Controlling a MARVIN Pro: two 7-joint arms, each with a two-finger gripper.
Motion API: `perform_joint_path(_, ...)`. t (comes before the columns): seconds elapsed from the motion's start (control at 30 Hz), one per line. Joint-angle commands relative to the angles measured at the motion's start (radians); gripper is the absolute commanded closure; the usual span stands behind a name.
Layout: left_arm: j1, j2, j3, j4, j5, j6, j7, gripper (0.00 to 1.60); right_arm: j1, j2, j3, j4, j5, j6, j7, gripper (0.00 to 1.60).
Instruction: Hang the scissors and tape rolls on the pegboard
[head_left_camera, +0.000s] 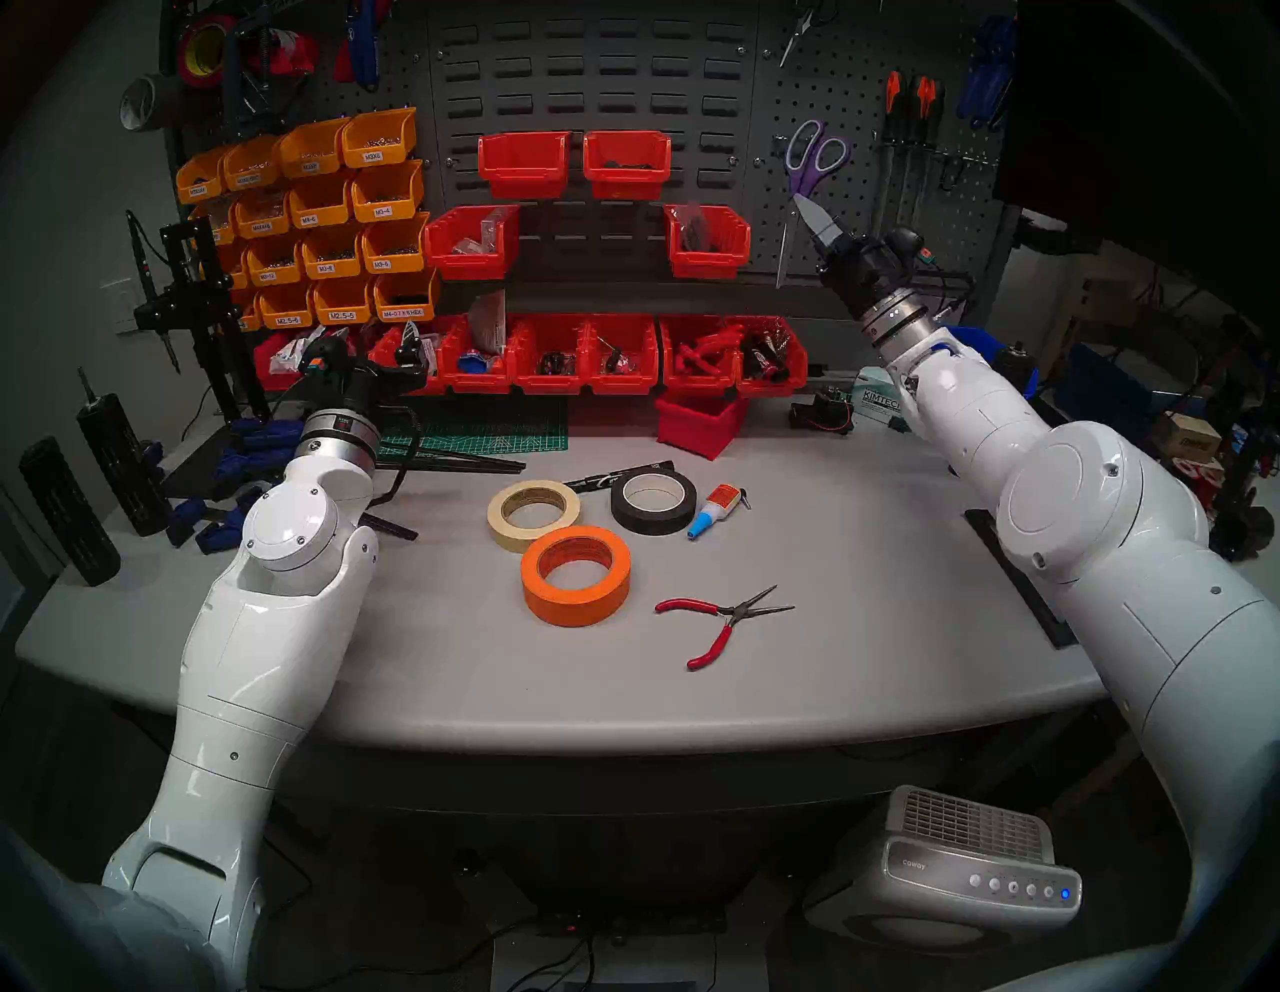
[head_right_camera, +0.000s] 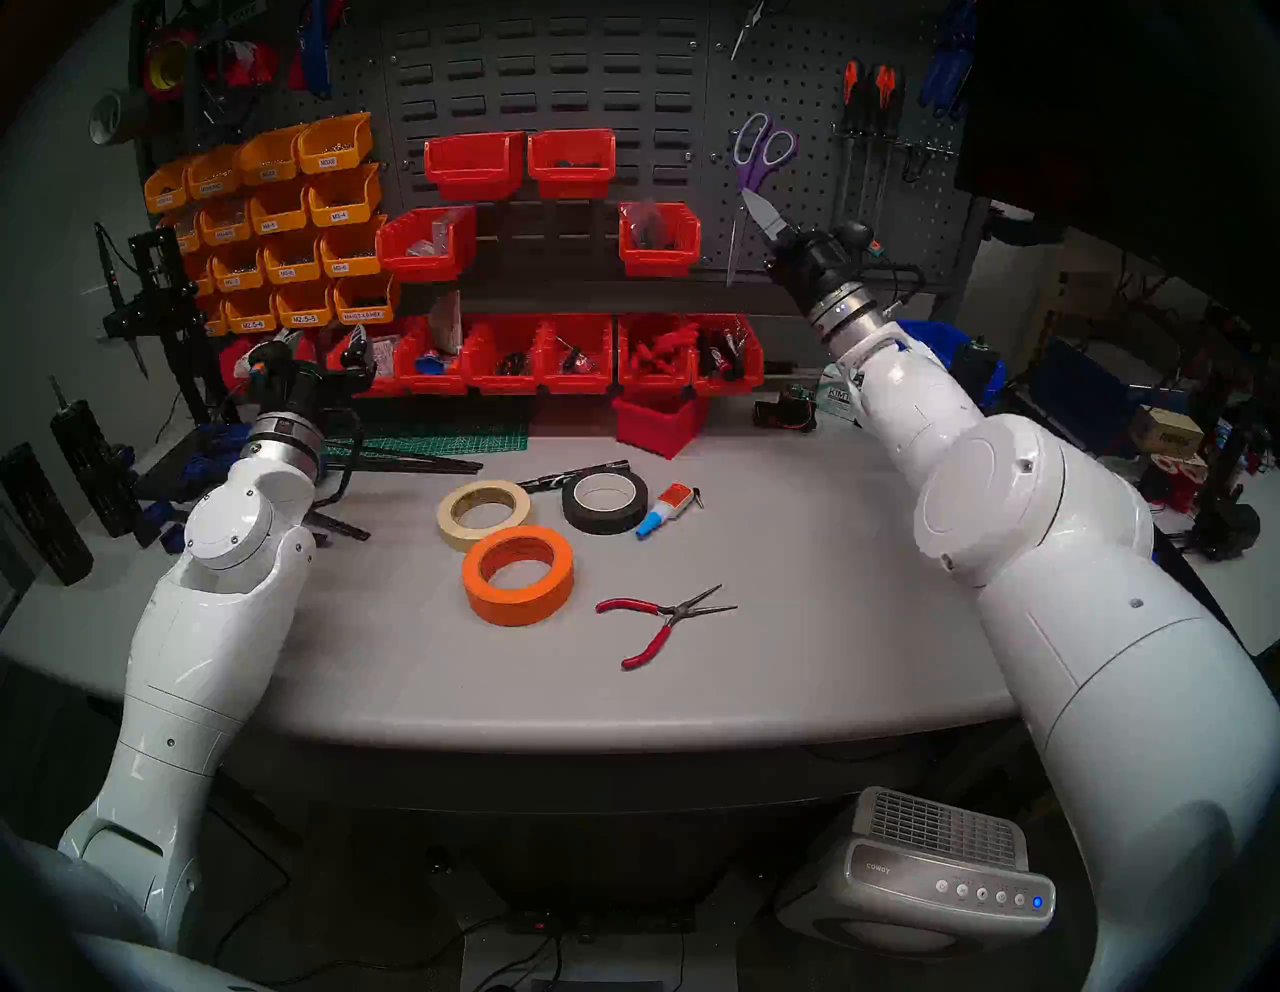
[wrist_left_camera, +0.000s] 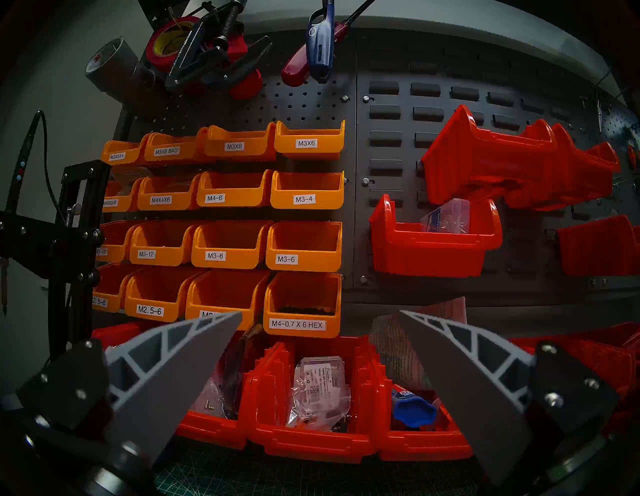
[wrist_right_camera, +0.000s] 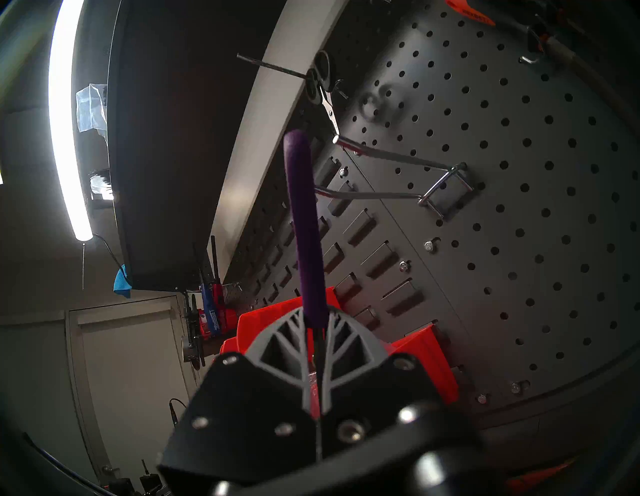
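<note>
At the pegboard (head_left_camera: 921, 228), upper right, the right gripper (head_left_camera: 817, 225) is pinching the scissors (head_left_camera: 810, 166) near the pivot, loops raised before the double hook (wrist_right_camera: 398, 180) — seemingly not yet threaded onto it. Three tape rolls are lying on the table (head_left_camera: 866, 589): orange (head_left_camera: 576, 575), black (head_left_camera: 653, 500), cream (head_left_camera: 533, 514), all apparently still awaiting hanging. The left gripper (wrist_left_camera: 320, 374) is hovering, jaws spread wide and empty. Red bins (head_left_camera: 589, 360) are holding bagged parts and red tools; the yellow bins (head_left_camera: 312, 222) — labelled by screw size — small hardware.
</note>
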Motion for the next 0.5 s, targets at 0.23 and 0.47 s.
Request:
perform_joint_path(0.23, -0.031, 0.003, -0.008, -0.027, 0.001, -0.01, -0.001, 0.0, 0.04, 0.006, 0.017, -0.024, 0.011, -0.009, -0.009, 1.6)
perform_joint_path(0.47, -0.031, 0.003, -0.008, -0.027, 0.001, -0.01, -0.001, 0.0, 0.034, 0.004, 0.022, -0.022, 0.01, -0.017, -0.014, 1.6)
